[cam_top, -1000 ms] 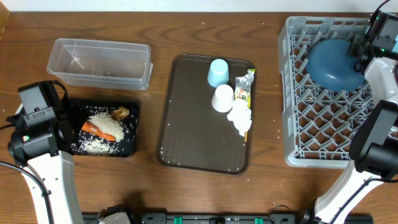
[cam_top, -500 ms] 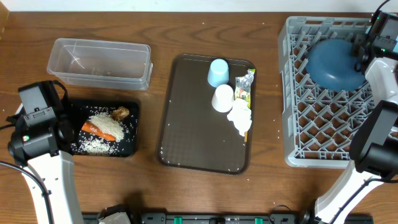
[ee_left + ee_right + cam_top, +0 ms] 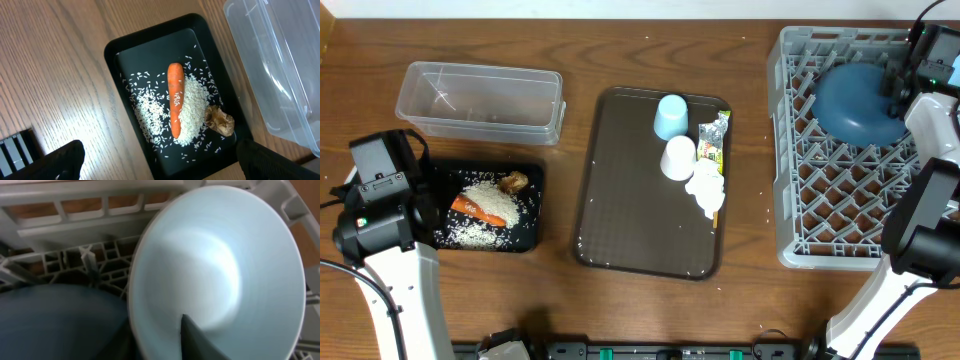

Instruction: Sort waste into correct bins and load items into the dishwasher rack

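**A:** Any writing to read?

**B:** Only on the shiny green-silver wrapper (image 3: 714, 138), and its print is too small to make out. It is a crinkled strip lying far-to-near at the right edge of the dark brown serving tray (image 3: 620, 200).

**A:** And the rest of that tray?

**B:** There is a smooth light-blue cup (image 3: 671, 116) at the far end and a white cup (image 3: 678, 158) just near of it. The crumpled napkin (image 3: 705, 186) touches the white cup's right side. The thin wooden chopsticks (image 3: 717, 215) run far-to-near, mostly hidden under the napkin and wrapper.

**A:** The carrot?

**B:** The carrot (image 3: 174, 100) lies in the shallow, glossy black tray (image 3: 112, 52) on a bed of loose rice (image 3: 192, 107). Its long axis runs left to right, blunt end left and tapered tip right, toward the wrinkled brown lump (image 3: 219, 120). The clear tub (image 3: 480, 100) stands just far of that tray.

**A:** The grippers?

**B:** The left gripper (image 3: 160, 162) hangs over the black tray, fingers wide apart and empty. The right gripper (image 3: 160, 337) is closing on the rim of the pale-blue bowl (image 3: 220, 265). The bowl stands on edge in the grey lattice rack (image 3: 785, 150), beside the round blue dish (image 3: 855, 100).
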Available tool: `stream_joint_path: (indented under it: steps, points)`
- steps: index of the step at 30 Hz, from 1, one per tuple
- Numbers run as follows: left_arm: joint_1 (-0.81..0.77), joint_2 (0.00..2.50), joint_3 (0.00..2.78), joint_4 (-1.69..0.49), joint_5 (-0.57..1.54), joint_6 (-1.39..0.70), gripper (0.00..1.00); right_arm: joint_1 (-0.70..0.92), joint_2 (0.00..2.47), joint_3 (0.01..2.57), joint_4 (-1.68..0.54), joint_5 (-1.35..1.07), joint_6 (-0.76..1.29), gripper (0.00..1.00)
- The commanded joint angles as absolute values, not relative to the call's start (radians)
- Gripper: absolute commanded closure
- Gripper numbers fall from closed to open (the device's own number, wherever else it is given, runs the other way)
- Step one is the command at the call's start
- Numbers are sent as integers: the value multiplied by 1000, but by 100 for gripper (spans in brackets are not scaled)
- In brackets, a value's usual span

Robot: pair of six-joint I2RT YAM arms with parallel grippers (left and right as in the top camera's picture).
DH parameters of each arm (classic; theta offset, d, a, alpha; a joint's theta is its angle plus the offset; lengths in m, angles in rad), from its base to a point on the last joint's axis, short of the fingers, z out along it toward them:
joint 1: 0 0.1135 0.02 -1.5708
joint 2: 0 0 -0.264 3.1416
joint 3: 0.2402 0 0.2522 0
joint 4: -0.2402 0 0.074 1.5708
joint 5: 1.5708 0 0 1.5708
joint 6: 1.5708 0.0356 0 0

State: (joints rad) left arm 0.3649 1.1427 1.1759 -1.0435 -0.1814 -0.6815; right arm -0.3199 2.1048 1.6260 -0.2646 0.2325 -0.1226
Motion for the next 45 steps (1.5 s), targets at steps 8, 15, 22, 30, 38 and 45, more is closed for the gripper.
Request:
stream_joint_path:
  steps: [8, 15, 22, 30, 38, 45]
  points:
    - [370, 1143, 1197, -1046, -179, -690, 2, -341, 2057, 1637, -274, 160, -37, 99]
    - [370, 1143, 1197, -1046, -179, -690, 2, -404, 1918, 1637, -296, -93, 112, 99]
    - [370, 1143, 1197, -1046, -179, -690, 2, -578, 1851, 1637, -296, -542, 323, 99]
    - [370, 1143, 1197, -1046, -179, -690, 2, -742, 1880, 1633, -252, -857, 352, 99]
    - [370, 1143, 1197, -1046, -179, -690, 2, -712, 1990, 1633, -160, -1015, 352, 99]
    - [370, 1143, 1197, -1046, -179, -690, 2, -654, 2080, 1633, -52, -1109, 361, 99]
